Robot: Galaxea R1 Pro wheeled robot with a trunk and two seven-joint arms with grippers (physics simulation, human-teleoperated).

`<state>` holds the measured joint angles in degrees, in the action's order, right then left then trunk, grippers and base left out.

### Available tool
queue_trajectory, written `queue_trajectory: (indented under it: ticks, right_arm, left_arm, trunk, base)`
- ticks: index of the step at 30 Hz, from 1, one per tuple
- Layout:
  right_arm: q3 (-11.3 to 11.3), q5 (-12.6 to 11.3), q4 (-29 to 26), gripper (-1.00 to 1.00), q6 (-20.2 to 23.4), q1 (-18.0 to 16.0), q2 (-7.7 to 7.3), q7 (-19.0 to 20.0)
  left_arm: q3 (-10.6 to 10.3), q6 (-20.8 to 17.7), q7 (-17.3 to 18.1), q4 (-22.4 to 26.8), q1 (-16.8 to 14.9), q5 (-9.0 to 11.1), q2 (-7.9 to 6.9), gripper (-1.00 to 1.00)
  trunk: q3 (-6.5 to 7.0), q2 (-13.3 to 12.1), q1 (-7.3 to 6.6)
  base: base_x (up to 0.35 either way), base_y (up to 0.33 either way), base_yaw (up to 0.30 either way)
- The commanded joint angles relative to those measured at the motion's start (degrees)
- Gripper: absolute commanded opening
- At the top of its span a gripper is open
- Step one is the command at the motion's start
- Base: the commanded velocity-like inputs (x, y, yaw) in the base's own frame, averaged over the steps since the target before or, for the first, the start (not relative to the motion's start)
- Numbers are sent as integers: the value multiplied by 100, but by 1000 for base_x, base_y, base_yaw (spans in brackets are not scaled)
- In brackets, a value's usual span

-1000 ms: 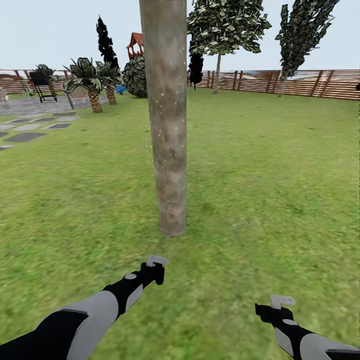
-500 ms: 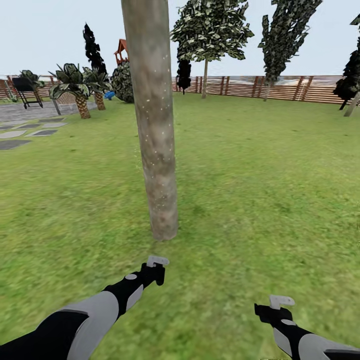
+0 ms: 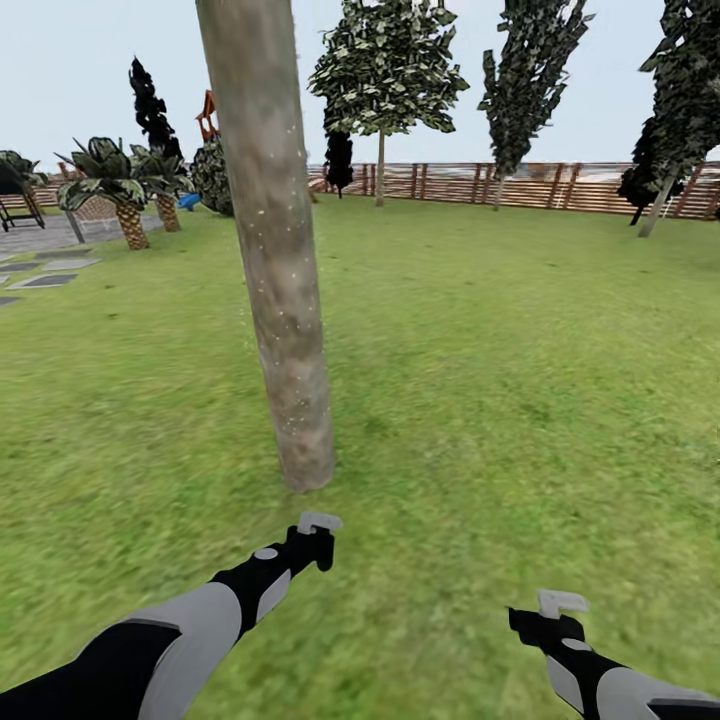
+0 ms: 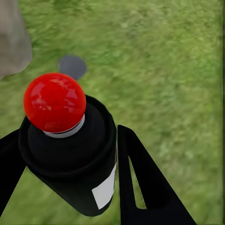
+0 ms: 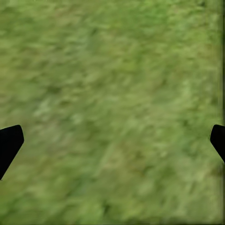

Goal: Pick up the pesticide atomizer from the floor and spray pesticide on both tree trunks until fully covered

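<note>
left gripper (image 4: 65, 187) clamps pesticide atomizer (image 4: 70, 154) near tree trunk (image 3: 275, 300).

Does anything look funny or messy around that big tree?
Mostly no. The tree trunk is dotted with tiny white specks and looks tilted in the head view. The left gripper holds the pesticide atomizer; nothing looks spilled on the grass.

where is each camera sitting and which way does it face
Head view: on the head, facing forward and down over the lawn at the trunk; both arms show, left gripper, right gripper.
Left wrist view: near the left gripper, looking along its fingers shut on the atomizer, grass beyond.
Right wrist view: near the right gripper, looking down at grass; spread fingertips at the edges.
Shared: the trunk base shows in head and left wrist views.
</note>
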<state>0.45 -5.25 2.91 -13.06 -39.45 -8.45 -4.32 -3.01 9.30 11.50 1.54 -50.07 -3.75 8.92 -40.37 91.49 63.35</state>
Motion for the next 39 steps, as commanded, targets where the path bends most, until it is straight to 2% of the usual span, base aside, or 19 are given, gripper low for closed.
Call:
queue_trajectory:
  ticks: [1,33,39]
  right_arm:
    - [8,-55,26,100,-47,-10,1,10]
    - [8,-55,26,100,-39,-10,10,10]
    - [8,-53,26,100,-40,-9,57,10]
  left_arm:
    - [-25,32,-8,-5,-4,-38,1,-100]
    - [-24,36,-8,-5,-3,-38,4,-100]
    - [-25,32,-8,-5,-3,-38,8,-100]
  trunk:
    - [5,3,0]
    - [303,3,0]
    - [359,3,0]
  base:
    - [0,0,-181]
    - [0,0,-178]
    - [0,0,-158]
